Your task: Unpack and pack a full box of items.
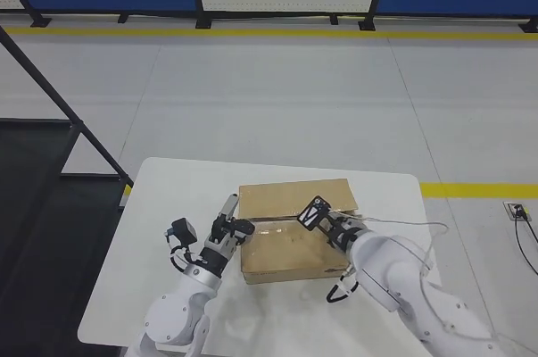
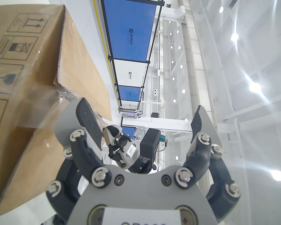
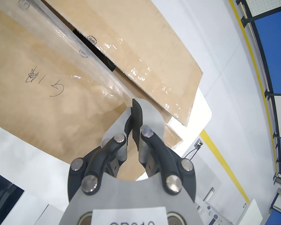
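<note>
At frame centre, left gripper [image 1: 233, 221] is gaping wide beside box's [image 1: 286, 252] left edge; right gripper [image 1: 315, 212] is pinching shut over its right edge.

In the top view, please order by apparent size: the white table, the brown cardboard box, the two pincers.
1. White rounded table.
2. Brown cardboard box.
3. Left pincer and right pincer: they look about alike, so I do not rank them.

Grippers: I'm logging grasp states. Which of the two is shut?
The right gripper, at the end of the taped seam on the box: its fingers press together, while the left gripper, beside the box, has fingers spread wide.
</note>
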You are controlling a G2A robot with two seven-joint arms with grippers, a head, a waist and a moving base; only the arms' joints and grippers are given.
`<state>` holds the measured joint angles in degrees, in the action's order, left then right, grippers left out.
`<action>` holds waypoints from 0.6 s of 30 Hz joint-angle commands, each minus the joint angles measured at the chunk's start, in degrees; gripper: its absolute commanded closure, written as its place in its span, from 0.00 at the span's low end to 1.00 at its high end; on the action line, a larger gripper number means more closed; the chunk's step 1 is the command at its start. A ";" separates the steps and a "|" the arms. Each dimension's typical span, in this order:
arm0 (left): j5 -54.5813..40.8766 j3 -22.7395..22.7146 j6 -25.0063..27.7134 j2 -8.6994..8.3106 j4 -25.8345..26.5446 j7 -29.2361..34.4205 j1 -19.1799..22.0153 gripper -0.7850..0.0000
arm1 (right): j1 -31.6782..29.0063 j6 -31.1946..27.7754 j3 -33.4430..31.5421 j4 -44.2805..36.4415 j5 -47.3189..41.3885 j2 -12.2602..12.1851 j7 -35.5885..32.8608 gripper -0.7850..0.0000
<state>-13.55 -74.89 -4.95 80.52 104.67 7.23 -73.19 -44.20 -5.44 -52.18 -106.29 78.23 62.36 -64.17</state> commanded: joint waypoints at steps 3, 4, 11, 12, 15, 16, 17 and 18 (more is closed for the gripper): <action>-0.05 0.00 -0.07 -0.02 -0.02 0.19 -0.08 0.00 | -1.76 1.54 -0.58 -3.06 3.30 0.01 1.00 1.00; -0.05 0.01 -0.04 -0.02 -0.05 0.22 -0.08 0.00 | -2.27 1.90 -0.62 -3.88 4.46 0.02 0.97 1.00; -0.08 0.18 -0.03 -0.02 -0.14 0.30 0.03 0.00 | -4.75 2.86 0.11 -9.07 11.47 0.39 0.87 1.00; -0.10 0.18 -0.02 -0.02 -0.16 0.30 0.06 0.00 | -4.96 2.76 0.42 -9.43 12.23 0.54 0.85 1.00; -0.12 0.19 0.00 -0.02 -0.28 0.31 0.15 0.00 | -4.56 2.94 1.19 -9.12 13.49 1.03 0.95 1.00; -0.12 0.17 0.03 -0.02 -0.36 0.17 0.19 0.00 | -4.00 3.33 1.70 -8.50 14.02 1.37 0.98 1.00; -0.10 0.18 0.04 -0.02 -0.38 0.13 0.21 0.00 | -3.67 3.32 2.00 -8.07 14.08 1.56 0.92 1.00; -0.13 0.17 0.05 -0.01 -0.44 0.07 0.27 0.00 | -3.00 3.03 2.45 -7.26 14.14 1.84 0.59 1.00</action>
<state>-13.67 -74.71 -4.91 80.51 104.27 7.38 -72.97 -47.76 -2.21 -50.09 -114.23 92.37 63.99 -63.32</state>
